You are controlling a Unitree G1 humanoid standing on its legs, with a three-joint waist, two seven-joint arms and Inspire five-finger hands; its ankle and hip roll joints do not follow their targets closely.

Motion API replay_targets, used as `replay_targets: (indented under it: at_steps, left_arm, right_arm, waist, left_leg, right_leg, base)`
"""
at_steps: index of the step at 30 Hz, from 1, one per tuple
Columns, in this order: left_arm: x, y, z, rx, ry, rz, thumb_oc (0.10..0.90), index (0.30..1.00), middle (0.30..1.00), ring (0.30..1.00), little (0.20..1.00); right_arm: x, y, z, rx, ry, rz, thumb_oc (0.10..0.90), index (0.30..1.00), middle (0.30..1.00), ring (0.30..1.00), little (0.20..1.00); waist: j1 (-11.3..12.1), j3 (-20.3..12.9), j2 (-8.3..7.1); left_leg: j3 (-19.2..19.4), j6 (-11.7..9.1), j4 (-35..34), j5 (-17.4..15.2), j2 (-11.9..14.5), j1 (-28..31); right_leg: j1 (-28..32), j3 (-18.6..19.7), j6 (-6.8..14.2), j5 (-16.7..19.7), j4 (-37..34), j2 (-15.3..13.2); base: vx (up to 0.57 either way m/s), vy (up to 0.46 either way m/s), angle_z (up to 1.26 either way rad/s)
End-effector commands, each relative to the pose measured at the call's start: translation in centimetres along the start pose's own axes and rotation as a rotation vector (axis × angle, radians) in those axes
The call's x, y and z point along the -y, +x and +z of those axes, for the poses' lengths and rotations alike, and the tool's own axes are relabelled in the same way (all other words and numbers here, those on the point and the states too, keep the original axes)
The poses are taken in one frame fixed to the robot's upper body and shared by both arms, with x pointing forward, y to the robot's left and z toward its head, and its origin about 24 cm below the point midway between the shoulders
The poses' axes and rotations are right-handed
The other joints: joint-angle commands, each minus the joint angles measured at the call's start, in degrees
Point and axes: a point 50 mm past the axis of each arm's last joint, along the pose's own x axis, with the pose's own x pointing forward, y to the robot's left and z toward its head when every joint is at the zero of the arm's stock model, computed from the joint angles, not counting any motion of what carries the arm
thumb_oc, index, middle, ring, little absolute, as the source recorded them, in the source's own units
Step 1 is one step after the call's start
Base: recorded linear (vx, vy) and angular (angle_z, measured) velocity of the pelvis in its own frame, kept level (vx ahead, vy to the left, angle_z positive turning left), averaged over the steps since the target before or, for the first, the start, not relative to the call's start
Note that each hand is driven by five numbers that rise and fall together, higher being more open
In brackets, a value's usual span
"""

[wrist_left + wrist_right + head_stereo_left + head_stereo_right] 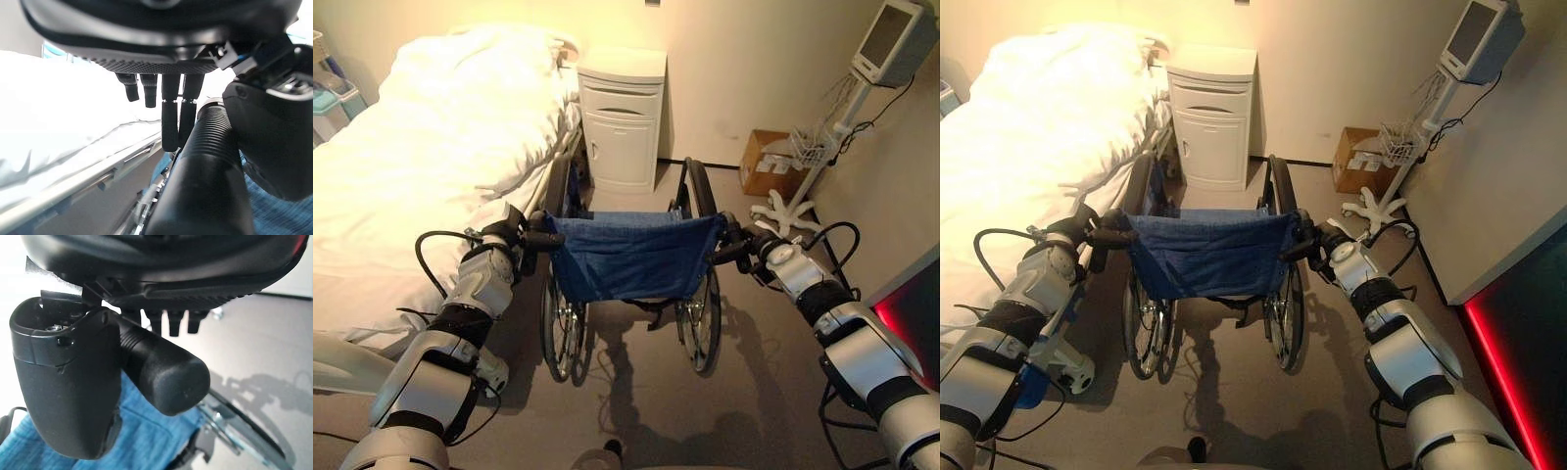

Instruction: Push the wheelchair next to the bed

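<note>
Here, on your far left, lies the bed, a steel-railed frame under a rumpled white quilt, soft and puffy at the pillow end. Your left hand is on the ribbed black rubber push grip of the folding wheelchair; in the left wrist view the fingers point down on the far side of that grip and the thumb presses in from the other side. The wheelchair stands just beside the bed's rail, facing the wall, its blue woven cloth backrest slung slack between the two handles, its spoked chrome wheels on matte grey floor. Ahead of it, against the wall, stands a white boxy bedside cabinet with smooth rounded edges. Your right hand grasps the other grip, a smooth-ended black cylinder, with fingers nearly straight on its far side and the thumb alongside it. Further right sit a brown cardboard box and a white monitor stand on a star-shaped wheeled base with a wire basket.
</note>
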Motion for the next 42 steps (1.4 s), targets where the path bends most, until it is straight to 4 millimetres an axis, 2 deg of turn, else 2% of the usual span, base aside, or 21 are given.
replay_targets:
  at_steps: [1, 3, 4, 5, 8, 15, 20, 21, 23, 25, 26, 27, 30, 34, 37, 39, 41, 42]
  left_arm:
    - [6.1, -1.4, -0.5, 0.009, -0.205, -0.312, 0.8, 0.9, 0.9, 0.9, 0.9]
    - [6.8, -2.4, -1.2, 0.036, -0.325, -0.39, 0.8, 0.9, 0.9, 0.9, 0.9]
    - [6.8, -2.4, -1.3, 0.037, -0.331, -0.394, 0.8, 0.9, 0.9, 0.9, 0.9]
    - [7.1, -3.0, -2.2, 0.047, -0.41, -0.433, 0.8, 0.9, 0.9, 0.9, 0.9]
    - [6.8, -3.9, -3.8, 0.072, -0.553, -0.486, 0.8, 0.9, 0.9, 0.9, 0.9]
    - [6.3, -5.3, -5.9, 0.13, -0.792, -0.503, 0.8, 0.9, 0.9, 0.9, 0.9]
    - [6.5, -6.4, -7.4, 0.179, -1.018, -0.459, 0.8, 0.9, 0.9, 0.9, 0.9]
    - [6.9, -6.9, -7.7, 0.188, -1.114, -0.459, 0.8, 0.9, 0.9, 0.9, 0.9]
    - [7.7, -7.5, -8.3, 0.192, -1.203, -0.472, 0.8, 0.9, 0.9, 0.9, 0.9]
    - [8.2, -7.9, -8.6, 0.193, -1.251, -0.486, 0.8, 0.9, 0.9, 0.9, 0.9]
    - [8.9, -8.4, -9.2, 0.193, -1.31, -0.514, 0.8, 0.9, 0.9, 0.9, 0.9]
    - [8.9, -8.5, -9.3, 0.193, -1.315, -0.515, 0.8, 0.9, 0.9, 0.9, 0.9]
    - [9.7, -9.3, -10.3, 0.222, -1.43, -0.542, 0.8, 0.9, 0.9, 0.9, 0.9]
    - [10.9, -10.3, -11.5, 0.224, -1.552, -0.519, 0.8, 0.9, 0.9, 0.9, 0.9]
    - [12.7, -11.5, -12.2, 0.209, -1.653, -0.531, 0.8, 0.9, 0.9, 0.9, 0.9]
    - [13.3, -12.0, -12.4, 0.201, -1.682, -0.539, 0.8, 0.9, 0.9, 0.9, 0.9]
    - [14.8, -13.0, -13.1, 0.165, -1.696, -0.556, 0.8, 0.9, 0.9, 0.9, 0.9]
    - [15.2, -13.2, -13.1, 0.151, -1.695, -0.557, 0.8, 0.9, 0.9, 0.9, 0.9]
  right_arm:
    - [2.5, -2.2, 5.3, 0.241, 0.018, 0.031, 0.8, 0.9, 0.9, 0.9, 0.9]
    - [4.4, -3.2, 5.5, 0.249, 0.055, 0.012, 0.8, 0.9, 0.9, 0.9, 0.9]
    - [4.6, -3.3, 5.5, 0.25, 0.057, 0.009, 0.8, 0.9, 0.9, 0.9, 0.9]
    - [6.1, -3.9, 5.5, 0.252, 0.075, -0.011, 0.8, 0.9, 0.9, 0.9, 0.9]
    - [8.8, -5.2, 5.0, 0.244, 0.114, -0.049, 0.8, 0.9, 0.9, 0.9, 0.9]
    - [11.4, -7.1, 3.4, 0.383, 0.316, -0.104, 0.8, 0.9, 0.9, 0.9, 0.9]
    - [12.2, -7.8, -0.7, 0.412, 0.438, -0.164, 0.8, 0.9, 0.9, 0.9, 0.9]
    - [12.4, -7.9, -2.2, 0.407, 0.483, -0.182, 0.8, 0.9, 0.9, 0.9, 0.9]
    - [12.5, -8.2, -3.9, 0.409, 0.544, -0.191, 0.8, 0.9, 0.9, 0.9, 0.9]
    - [12.8, -8.5, -4.8, 0.415, 0.583, -0.205, 0.8, 0.9, 0.9, 0.9, 0.9]
    - [13.4, -8.9, -5.9, 0.42, 0.641, -0.221, 0.8, 0.9, 0.9, 0.9, 0.9]
    - [13.5, -9.0, -6.0, 0.419, 0.642, -0.219, 0.8, 0.9, 0.9, 0.9, 0.9]
    - [14.4, -9.8, -8.2, 0.409, 0.711, -0.232, 0.8, 0.9, 0.9, 0.9, 0.9]
    - [13.2, -10.0, -11.4, 0.41, 0.856, -0.195, 0.8, 0.9, 0.9, 0.9, 0.9]
    - [11.3, -9.9, -14.3, 0.394, 0.986, -0.143, 0.8, 0.9, 0.9, 0.9, 0.9]
    - [10.6, -9.9, -15.1, 0.395, 1.03, -0.119, 0.8, 0.9, 0.9, 0.9, 0.9]
    - [8.5, -9.9, -17.4, 0.377, 1.102, -0.063, 0.8, 0.9, 0.9, 0.9, 0.9]
    - [7.8, -9.7, -17.8, 0.36, 1.112, -0.039, 0.8, 0.9, 0.9, 0.9, 0.9]
  waist:
    - [1.8, 2.9, 1.22]
    - [1.8, 2.8, 0.91]
    - [1.8, 2.7, 0.85]
    - [1.7, 2.5, 0.78]
    - [1.2, 2.1, 0.9]
    - [0.1, 1.9, 1.05]
    - [-1.0, 1.5, 1.16]
    - [-1.2, 1.5, 1.12]
    - [-1.6, 1.5, 0.98]
    - [-1.9, 1.5, 0.82]
    - [-2.3, 1.5, 0.59]
    - [-2.3, 1.5, 0.59]
    - [-3.1, 1.5, 0.54]
    - [-3.9, 1.6, 0.29]
    - [-4.3, 1.6, -0.17]
    - [-4.4, 1.6, -0.26]
    - [-4.5, 1.6, -0.61]
    - [-4.6, 1.6, -0.65]
  left_leg:
    - [-2.2, -0.8, -3.6, -0.6, -1.3, 2.5]
    - [-2.3, -0.8, -3.8, -0.9, -1.2, 3.1]
    - [-2.3, -0.8, -3.7, -0.8, -1.2, 2.9]
    - [-2.3, -0.9, -4.0, -0.8, -1.2, 3.3]
    - [-1.9, -0.9, -4.5, -0.8, -1.2, 3.9]
    - [-1.2, -0.6, -5.0, -1.1, -1.0, 4.7]
    - [-0.5, -0.4, -5.5, -1.7, -1.0, 5.3]
    - [-0.3, -0.4, -5.6, -1.8, -0.8, 5.4]
    - [0.1, -0.3, -5.7, -2.0, -0.6, 5.5]
    - [0.2, -0.3, -5.7, -2.1, -0.6, 5.5]
    - [0.5, -0.4, -5.8, -2.2, -0.4, 5.6]
    - [0.5, -0.4, -5.8, -2.3, -0.4, 5.6]
    - [0.9, -0.5, -5.9, -2.4, -0.4, 5.6]
    - [1.2, -0.4, -6.0, -2.7, -0.3, 5.7]
    - [1.3, -0.4, -6.1, -3.1, -0.2, 5.8]
    - [1.3, -0.4, -6.1, -3.1, -0.1, 5.9]
    - [1.4, -0.4, -6.1, -3.5, -0.1, 6.0]
    - [1.5, -0.4, -6.1, -3.5, -0.1, 6.0]
  right_leg:
    - [1.8, 1.3, 1.7, 5.7, 6.8, -1.8]
    - [1.7, 1.6, 1.6, 5.2, 7.2, -1.5]
    - [1.6, 1.6, 1.5, 5.3, 7.1, -1.4]
    - [1.6, 1.8, 1.4, 4.9, 7.2, -1.1]
    - [1.4, 2.1, 1.3, 4.5, 7.9, -0.7]
    - [1.2, 2.9, 1.0, 3.5, 8.7, -0.1]
    - [0.3, 3.1, 1.0, 3.4, 8.7, 0.0]
    - [0.2, 3.2, 1.0, 3.2, 8.4, 0.2]
    - [0.0, 3.3, 0.8, 2.9, 8.2, 0.4]
    - [0.0, 3.5, 0.7, 2.7, 7.9, 0.6]
    - [-0.1, 3.6, 0.7, 2.5, 7.7, 0.9]
    - [-0.1, 3.6, 0.7, 2.5, 7.6, 0.9]
    - [-0.5, 4.2, 0.8, 2.0, 7.4, 1.2]
    - [-1.0, 4.8, 0.8, 1.9, 7.2, 1.5]
    - [-1.2, 5.0, 0.8, 1.8, 6.6, 1.7]
    - [-1.2, 5.1, 0.8, 1.8, 6.4, 1.8]
    - [-1.5, 5.2, 1.0, 2.0, 6.4, 1.8]
    - [-1.6, 5.2, 1.0, 2.1, 6.4, 1.8]
  base:
    - [0.0, 0.0, 0.0]
    - [-0.01, -0.026, 0.03]
    - [0.0, 0.0, 0.0]
    - [0.0, 0.0, 0.0]
    - [-0.03, 0.041, -0.03]
    - [-0.04, 0.019, -0.02]
    - [-0.02, -0.011, -0.08]
    - [-0.01, -0.031, -0.11]
    - [-0.01, -0.042, -0.02]
    - [-0.01, -0.043, 0.02]
    - [-0.01, -0.033, -0.08]
    - [-0.01, -0.03, -0.14]
    - [-0.02, -0.004, -0.19]
    - [-0.01, -0.022, -0.14]
    - [0.0, -0.043, -0.13]
    - [0.0, -0.03, -0.04]
    - [-0.01, -0.042, -0.1]
    - [-0.01, -0.033, -0.11]
